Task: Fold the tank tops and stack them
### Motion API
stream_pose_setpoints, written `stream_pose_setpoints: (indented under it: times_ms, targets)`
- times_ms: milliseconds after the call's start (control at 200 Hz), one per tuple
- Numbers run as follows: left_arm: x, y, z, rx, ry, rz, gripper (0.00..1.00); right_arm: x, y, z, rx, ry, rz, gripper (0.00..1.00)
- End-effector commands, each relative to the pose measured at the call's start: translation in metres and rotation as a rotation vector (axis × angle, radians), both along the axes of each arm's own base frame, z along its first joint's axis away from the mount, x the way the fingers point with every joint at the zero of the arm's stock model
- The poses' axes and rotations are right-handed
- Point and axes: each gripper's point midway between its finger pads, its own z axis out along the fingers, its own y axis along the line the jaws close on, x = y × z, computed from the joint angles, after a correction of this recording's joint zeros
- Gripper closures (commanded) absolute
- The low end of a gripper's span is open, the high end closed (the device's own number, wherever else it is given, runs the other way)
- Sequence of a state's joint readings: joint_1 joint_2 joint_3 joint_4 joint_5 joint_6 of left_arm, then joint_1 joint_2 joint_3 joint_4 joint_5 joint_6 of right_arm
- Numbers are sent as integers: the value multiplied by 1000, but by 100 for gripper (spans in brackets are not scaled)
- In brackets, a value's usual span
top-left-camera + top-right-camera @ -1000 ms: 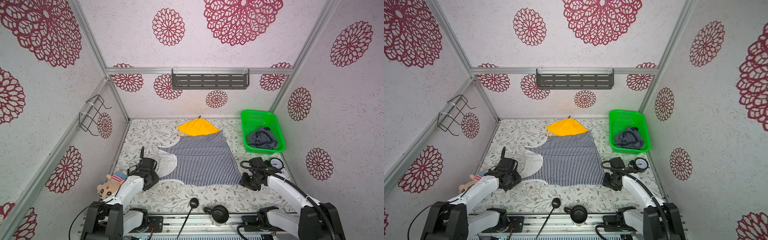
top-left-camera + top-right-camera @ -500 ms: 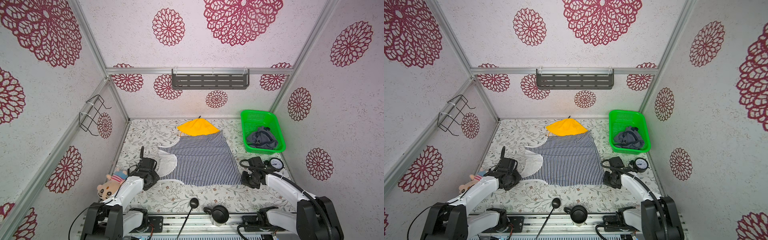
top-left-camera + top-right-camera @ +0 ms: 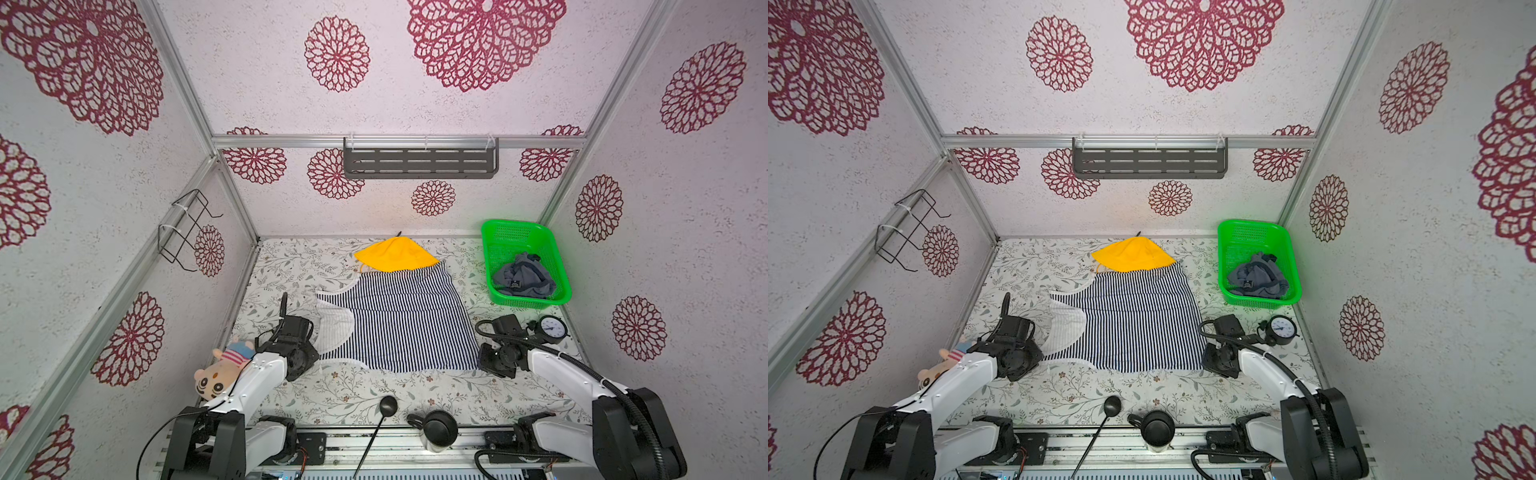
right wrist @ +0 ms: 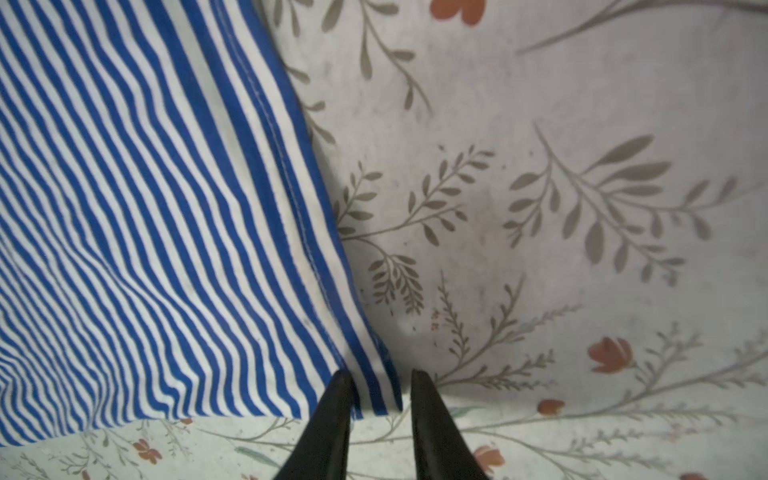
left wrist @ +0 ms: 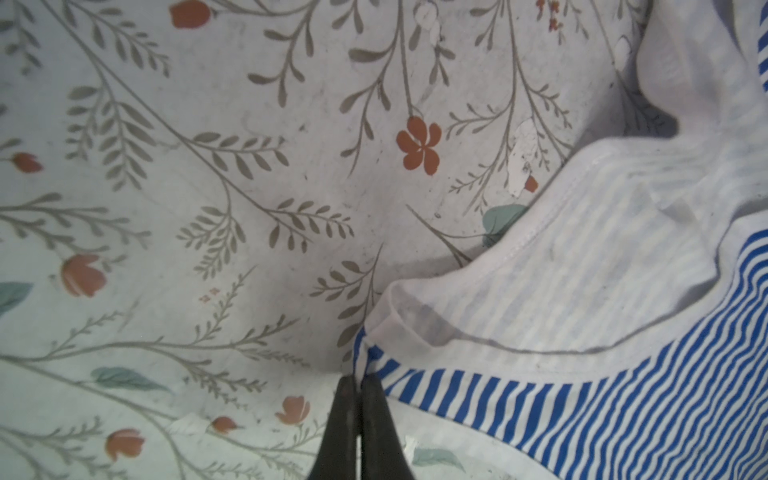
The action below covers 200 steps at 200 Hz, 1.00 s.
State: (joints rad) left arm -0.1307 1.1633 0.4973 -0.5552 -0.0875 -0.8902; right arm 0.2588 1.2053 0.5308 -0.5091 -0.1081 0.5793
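Striped tank top [image 3: 407,320] spread flat at the middle of the table [image 3: 353,390].
Left gripper [image 5: 356,384] is pinched tight on its strap end; right gripper [image 4: 378,382] straddles the hem corner, jaws narrowly apart. Grey tank top [image 3: 523,278] lies crumpled in the green basket [image 3: 515,237] at the far right corner.

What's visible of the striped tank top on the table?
The striped tank top is thin navy-and-white knit, spread flat on the floral table. Its paler inside shows at the scooped neckline on the left arm's side. The yellow hat overlaps its far edge. The left pincer is shut on a near strap end. The right pincer straddles the near hem corner, jaws apart.
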Motion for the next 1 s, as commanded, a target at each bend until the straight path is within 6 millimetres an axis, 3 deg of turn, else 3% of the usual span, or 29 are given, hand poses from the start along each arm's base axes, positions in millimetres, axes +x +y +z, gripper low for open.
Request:
stream_pose_setpoints:
  times_ms: [0, 525, 616, 741, 996]
  targets:
    - [1, 2, 3, 2, -14, 15, 100, -6, -6, -3, -29, 23, -17, 78]
    - [3, 2, 4, 1, -15, 19, 100, -19, -7, -9, -35, 57, -30, 79]
    - [4, 2, 5, 2, -16, 17, 100, -16, -9, -6, -55, 52, -23, 85]
    - [5, 2, 7, -1, -19, 15, 100, -14, -8, -2, -50, 51, -19, 100]
    - [-5, 3, 23, -11, -35, 35, 100, -15, -9, 18, -70, 68, 8, 100]
